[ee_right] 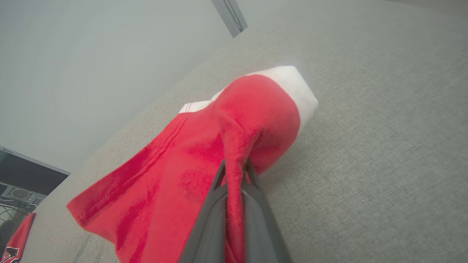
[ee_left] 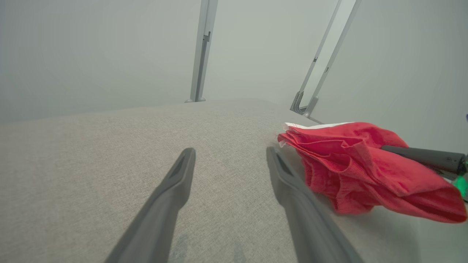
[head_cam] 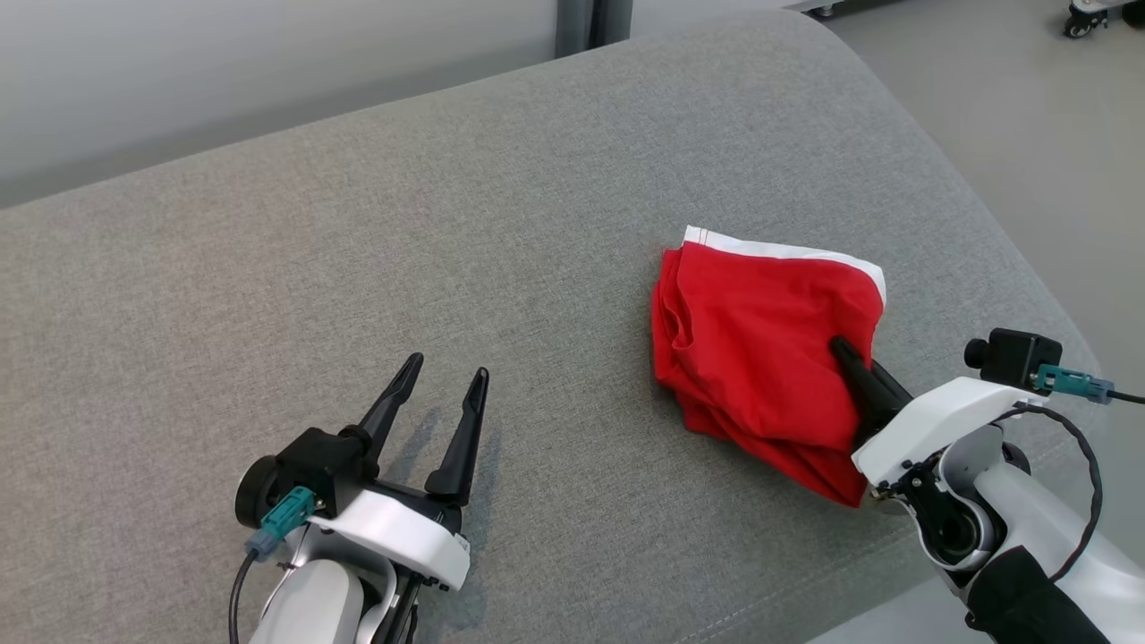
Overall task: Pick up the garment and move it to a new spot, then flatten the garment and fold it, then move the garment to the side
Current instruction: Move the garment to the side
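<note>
Long dark fingers (ee_right: 261, 226) of the right gripper (head_cam: 843, 347) are pressing together on a fold of the folded red fabric garment (head_cam: 760, 358), with the cloth squeezed between them. In the right wrist view, that gripper (ee_right: 236, 166) is pinching a raised ridge of the garment (ee_right: 182, 157), and the rest of the cloth is draping away to both sides.

Underneath, the broad grey woven upholstered cushion (head_cam: 447, 224) is stretching across most of the head view, its rounded corner reaching toward the pale smooth floor (head_cam: 1029, 107) at the upper right. A light grey wall panel (head_cam: 268, 72) is running behind the cushion.

The garment is sitting on the right part of the cushion, near its front edge, folded into several layers. A white band (head_cam: 778, 250) is edging its far side. From the left wrist view, the garment (ee_left: 351, 160) is lying to the right of the left gripper (ee_left: 230, 151); its held end is looking lifted, while the far folds are appearing to touch the cushion (ee_left: 109, 146).

The left gripper (head_cam: 447, 367) is hovering low over the cushion's front left, well apart from the garment, its two fingers spread wide and holding nothing.

A small teal cable connector (head_cam: 284, 514) is sticking out beside the left wrist, and another teal connector (head_cam: 1069, 383) is showing at the right wrist.
</note>
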Motion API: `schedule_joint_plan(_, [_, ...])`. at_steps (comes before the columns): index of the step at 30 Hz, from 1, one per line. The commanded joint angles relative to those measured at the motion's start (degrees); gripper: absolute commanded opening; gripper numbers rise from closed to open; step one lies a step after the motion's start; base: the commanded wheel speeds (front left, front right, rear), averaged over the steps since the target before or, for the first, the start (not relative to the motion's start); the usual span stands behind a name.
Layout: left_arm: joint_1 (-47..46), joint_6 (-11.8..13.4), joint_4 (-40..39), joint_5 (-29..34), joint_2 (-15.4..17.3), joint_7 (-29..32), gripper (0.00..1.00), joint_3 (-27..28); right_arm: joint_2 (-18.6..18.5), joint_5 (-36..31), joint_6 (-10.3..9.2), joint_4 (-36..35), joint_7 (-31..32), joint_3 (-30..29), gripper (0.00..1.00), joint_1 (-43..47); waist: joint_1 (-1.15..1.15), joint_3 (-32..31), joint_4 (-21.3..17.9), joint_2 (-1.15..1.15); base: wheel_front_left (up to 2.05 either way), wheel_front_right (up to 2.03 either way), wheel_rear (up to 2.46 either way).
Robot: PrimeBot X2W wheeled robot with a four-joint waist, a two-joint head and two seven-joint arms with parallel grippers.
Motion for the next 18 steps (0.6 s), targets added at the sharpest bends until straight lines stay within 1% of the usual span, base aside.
schedule_joint_plan(1, [-2.1, -0.3, -1.3, 0.6, 0.2, -0.3, 1.00, 1.8, -0.8, 0.4, 0.26, -1.0, -1.0, 0.0, 0.00, 0.4, 0.00, 0.3, -0.1, 0.00, 0.00, 0.00, 0.00])
schedule_joint_plan(5, [-2.4, -0.4, -1.3, 1.1, 0.2, -0.3, 1.00, 1.6, -1.9, -1.4, 0.26, -0.3, -2.8, -0.4, 0.00, -1.8, 0.00, 1.2, 0.3, 0.00, 0.00, 0.00, 0.00])
schedule_joint_plan(8, [-2.9, -0.4, -1.3, 1.5, 0.2, -0.3, 1.00, 1.1, -2.6, -4.6, 0.26, 1.9, -4.3, -0.4, 0.00, -4.4, 0.00, 2.0, 1.3, 0.00, 0.00, 0.00, 0.00])
schedule_joint_plan(14, [-3.7, -0.4, -1.8, 1.7, 0.8, -0.3, 1.00, 0.3, -3.5, -8.9, 0.26, 9.1, -5.4, -1.1, 0.00, -11.1, 0.00, 3.6, 4.4, 0.00, 0.00, 0.00, 0.00])
schedule_joint_plan(16, [-4.1, -0.4, -2.2, 1.8, 0.9, -0.3, 1.00, 0.0, -4.5, -11.4, 0.26, 12.0, -5.5, -0.4, 0.00, -13.6, 0.00, 4.2, 5.6, 0.00, 0.00, 0.00, 0.00])
schedule_joint_plan(18, [-4.4, -0.4, -2.6, 1.8, 0.9, -0.3, 1.00, -0.2, -5.1, -12.4, 0.26, 14.8, -5.6, -0.5, 0.00, -15.9, 0.00, 4.8, 6.9, 0.00, 0.00, 0.00, 0.00])
